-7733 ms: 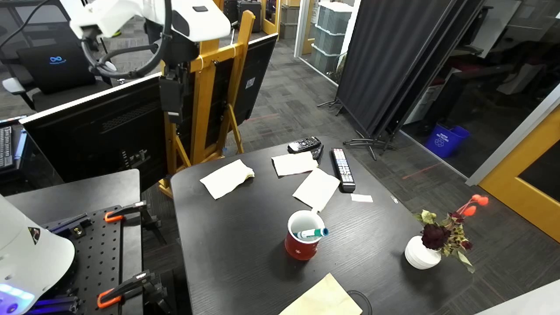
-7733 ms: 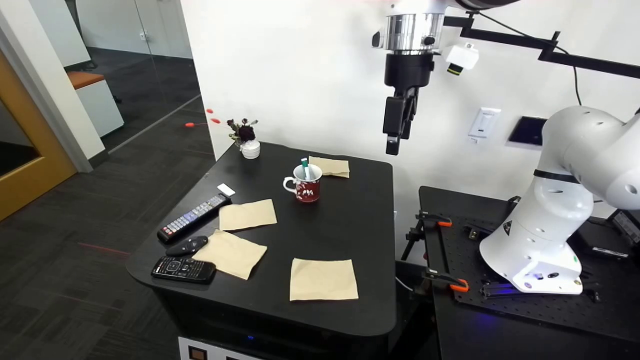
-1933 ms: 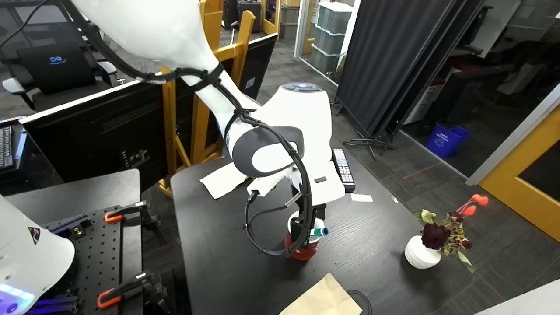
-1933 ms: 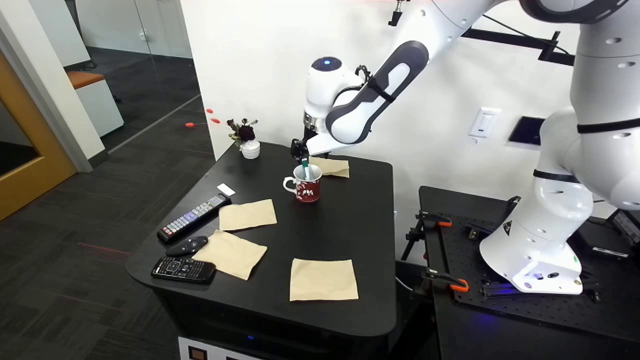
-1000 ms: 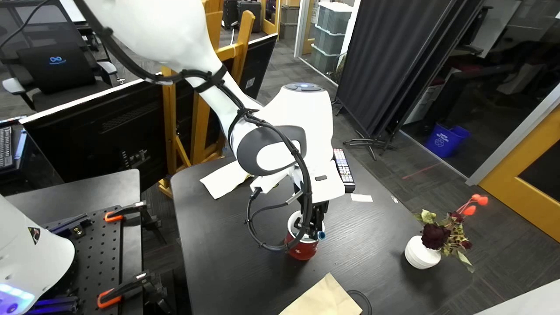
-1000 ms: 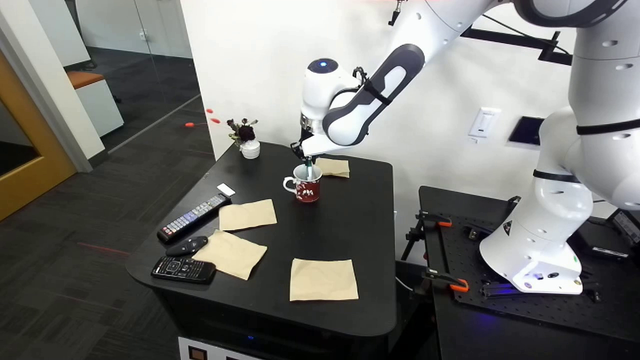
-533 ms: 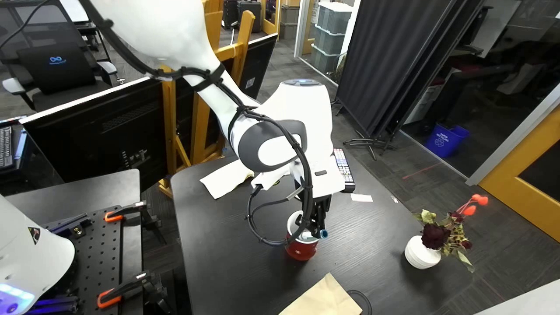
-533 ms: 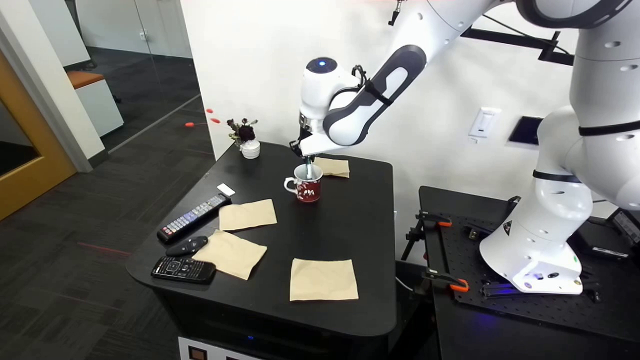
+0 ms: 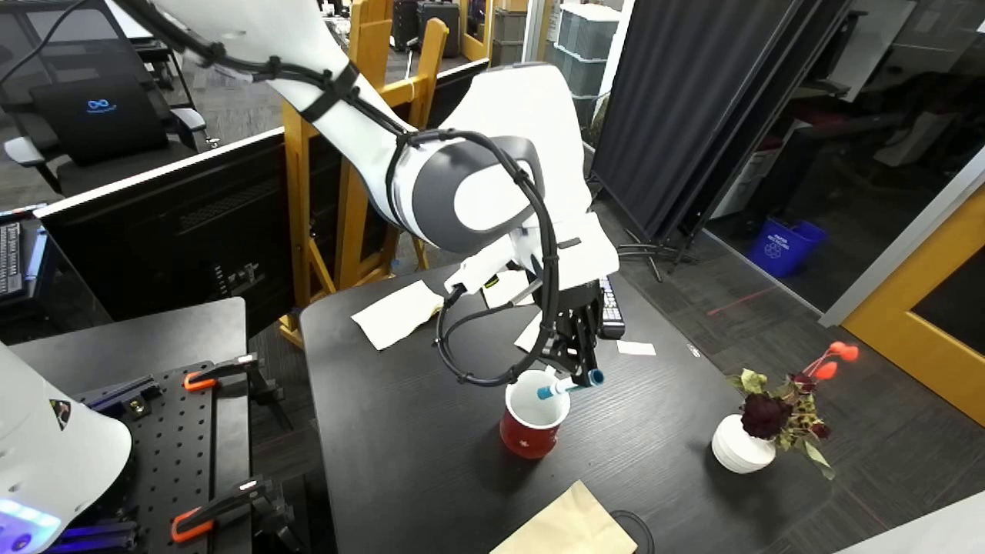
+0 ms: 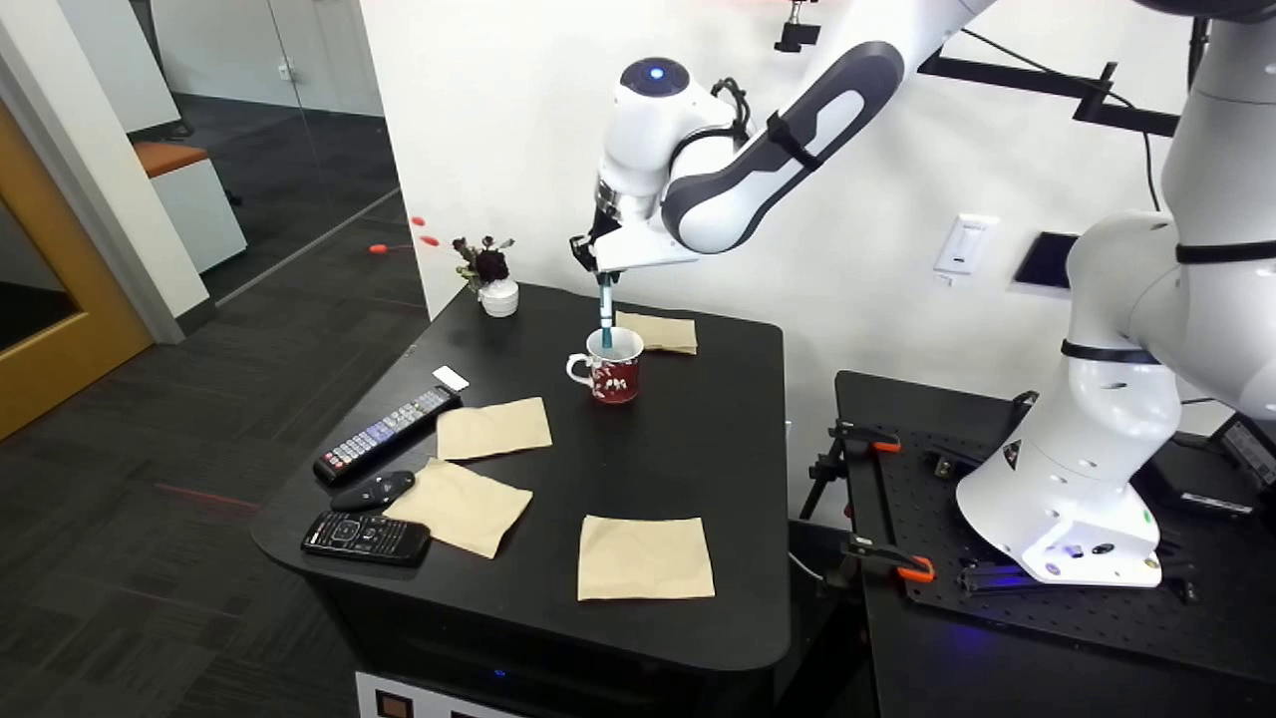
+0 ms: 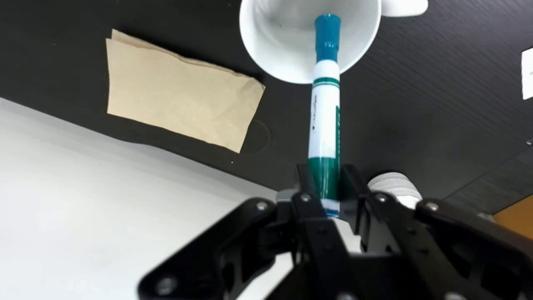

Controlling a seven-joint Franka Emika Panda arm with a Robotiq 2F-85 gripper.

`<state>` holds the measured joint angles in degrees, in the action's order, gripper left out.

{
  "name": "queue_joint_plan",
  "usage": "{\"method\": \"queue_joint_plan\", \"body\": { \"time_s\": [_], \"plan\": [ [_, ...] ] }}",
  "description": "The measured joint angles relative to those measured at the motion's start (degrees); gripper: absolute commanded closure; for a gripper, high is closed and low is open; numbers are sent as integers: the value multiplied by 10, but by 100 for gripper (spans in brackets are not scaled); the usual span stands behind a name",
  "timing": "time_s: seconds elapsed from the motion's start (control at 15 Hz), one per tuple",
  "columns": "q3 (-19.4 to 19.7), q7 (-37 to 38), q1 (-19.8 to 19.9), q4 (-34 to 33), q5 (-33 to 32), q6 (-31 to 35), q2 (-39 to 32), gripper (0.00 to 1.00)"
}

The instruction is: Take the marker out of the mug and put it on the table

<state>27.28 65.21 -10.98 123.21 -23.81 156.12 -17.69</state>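
In the wrist view my gripper (image 11: 327, 177) is shut on the marker (image 11: 325, 112), its fingers pressed on the green upper part. The marker is white with green bands and a teal cap that points down. In both exterior views the red mug (image 10: 615, 382) with a white inside stands upright on the black table (image 10: 698, 449). My gripper (image 9: 582, 371) hangs above the mug's mouth. The marker's lower cap overlaps the mug's opening; whether its tip is above or below the rim I cannot tell. The arm's cable partly covers the gripper in an exterior view.
A tan napkin (image 10: 658, 332) lies behind the mug, and several others lie toward the front. Remotes (image 10: 387, 434) and a white card (image 10: 451, 378) line one table edge. A white vase (image 9: 742, 445) with flowers stands near the back edge.
My gripper came down over the mug, shut on the marker's upper end, and in the last half second rose with it. The mug has stayed about where it was.
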Motion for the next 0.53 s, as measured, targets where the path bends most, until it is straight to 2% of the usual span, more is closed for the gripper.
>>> {"method": "queue_joint_plan", "body": {
  "time_s": [0.27, 0.53],
  "plan": [
    [-9, 16, 6, 22, -53, -25, 68, 95],
    [-73, -8, 46, 54, -45, -62, 133, 95]
  ]
}}
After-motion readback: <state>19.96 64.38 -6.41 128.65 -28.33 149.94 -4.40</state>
